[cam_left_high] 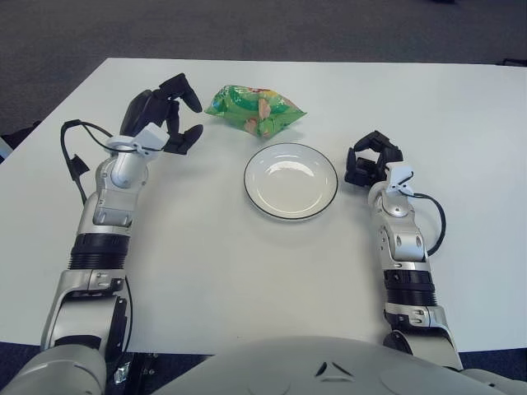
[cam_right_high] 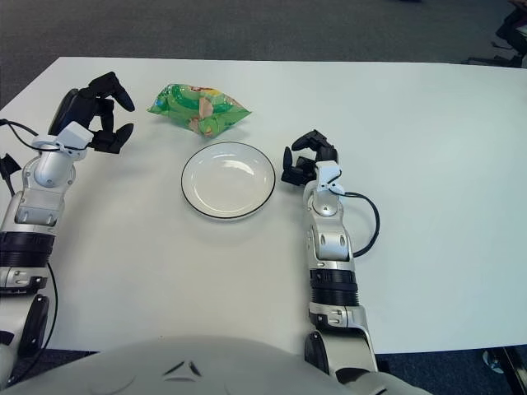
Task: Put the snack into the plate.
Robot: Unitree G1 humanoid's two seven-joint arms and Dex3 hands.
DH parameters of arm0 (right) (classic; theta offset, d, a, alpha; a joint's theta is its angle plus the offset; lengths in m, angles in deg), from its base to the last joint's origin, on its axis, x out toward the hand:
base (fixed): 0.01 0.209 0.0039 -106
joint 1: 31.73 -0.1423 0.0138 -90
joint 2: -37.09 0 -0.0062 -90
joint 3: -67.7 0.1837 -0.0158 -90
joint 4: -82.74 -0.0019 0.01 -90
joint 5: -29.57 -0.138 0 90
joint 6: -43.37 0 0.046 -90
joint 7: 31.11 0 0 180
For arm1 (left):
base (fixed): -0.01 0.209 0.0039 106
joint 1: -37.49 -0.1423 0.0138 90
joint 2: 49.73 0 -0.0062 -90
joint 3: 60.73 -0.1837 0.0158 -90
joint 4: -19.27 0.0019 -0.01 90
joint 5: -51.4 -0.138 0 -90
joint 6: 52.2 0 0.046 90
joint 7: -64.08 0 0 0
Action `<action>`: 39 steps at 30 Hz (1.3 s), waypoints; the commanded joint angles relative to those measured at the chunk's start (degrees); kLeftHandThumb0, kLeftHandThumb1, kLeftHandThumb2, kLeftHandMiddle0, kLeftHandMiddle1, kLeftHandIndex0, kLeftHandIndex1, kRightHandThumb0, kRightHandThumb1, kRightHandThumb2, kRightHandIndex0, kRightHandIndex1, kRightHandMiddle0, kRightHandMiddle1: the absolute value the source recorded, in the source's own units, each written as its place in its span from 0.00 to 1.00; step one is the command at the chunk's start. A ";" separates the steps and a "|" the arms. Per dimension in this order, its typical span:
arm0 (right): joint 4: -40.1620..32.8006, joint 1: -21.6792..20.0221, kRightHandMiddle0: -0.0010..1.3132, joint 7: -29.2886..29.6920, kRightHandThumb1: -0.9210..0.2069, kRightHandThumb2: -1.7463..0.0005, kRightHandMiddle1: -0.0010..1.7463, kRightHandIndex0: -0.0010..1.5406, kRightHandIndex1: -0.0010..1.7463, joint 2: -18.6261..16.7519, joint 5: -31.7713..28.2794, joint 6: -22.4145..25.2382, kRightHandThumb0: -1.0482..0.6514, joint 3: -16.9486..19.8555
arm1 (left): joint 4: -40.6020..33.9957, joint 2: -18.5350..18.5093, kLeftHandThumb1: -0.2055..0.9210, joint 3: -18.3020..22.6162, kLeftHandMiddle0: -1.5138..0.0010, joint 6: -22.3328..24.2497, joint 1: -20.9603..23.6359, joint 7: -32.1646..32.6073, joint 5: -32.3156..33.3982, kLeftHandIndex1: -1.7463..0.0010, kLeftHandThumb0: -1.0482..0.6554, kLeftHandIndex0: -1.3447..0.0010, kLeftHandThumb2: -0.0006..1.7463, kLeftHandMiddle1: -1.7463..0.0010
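A green snack bag [cam_left_high: 254,109] lies on the white table just behind the plate [cam_left_high: 290,180], a white dish with a dark rim that holds nothing. My left hand [cam_left_high: 168,117] is raised above the table to the left of the bag, fingers spread and open, a short gap from the bag's left end. My right hand [cam_left_high: 370,161] shows beside the plate's right rim with its fingers curled and nothing in them.
The white table [cam_left_high: 461,132] stretches wide on the right and toward the front. Dark carpet lies beyond its far edge. A black cable loops off each forearm.
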 commanded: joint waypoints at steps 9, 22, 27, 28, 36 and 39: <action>2.24 4.52 0.51 0.54 0.59 0.20 1.00 0.84 1.00 -0.70 -0.61 0.87 0.32 0.35 | 2.76 -4.85 0.51 -2.59 0.28 -0.91 7.09 3.50 -9.01 0.00 0.34 0.58 0.72 0.00; 2.64 4.61 0.51 0.32 0.59 0.20 1.00 0.83 1.00 -0.50 -0.85 0.03 0.32 0.16 | 6.41 -12.69 0.97 -9.11 0.95 -5.02 11.21 4.11 -19.90 0.42 0.15 0.97 0.33 0.61; 2.94 4.48 0.51 0.38 0.59 0.20 1.00 0.83 1.00 -0.45 -0.86 -0.12 0.32 0.21 | 7.57 -14.64 0.99 -12.04 0.99 -6.22 13.29 5.70 -24.74 0.62 0.08 1.00 0.29 0.88; 2.96 4.47 0.51 0.41 0.59 0.20 1.00 0.83 1.00 -0.44 -0.83 -0.10 0.32 0.21 | 7.78 -14.93 1.00 -12.70 0.99 -6.31 13.79 6.00 -25.86 0.66 0.07 1.00 0.28 0.92; 3.50 4.39 0.51 0.04 0.59 0.20 1.00 0.83 1.00 -0.13 -1.02 -0.71 0.32 0.29 | 11.45 -15.14 1.00 -16.84 1.00 -9.09 17.95 6.41 -29.11 0.84 0.02 1.00 0.23 1.00; 3.85 4.52 0.51 -0.18 0.59 0.20 1.00 0.83 1.00 0.02 -1.15 -1.29 0.32 0.30 | 13.09 -14.45 1.00 -18.26 1.00 -9.61 19.56 6.54 -29.60 0.88 0.00 1.00 0.21 1.00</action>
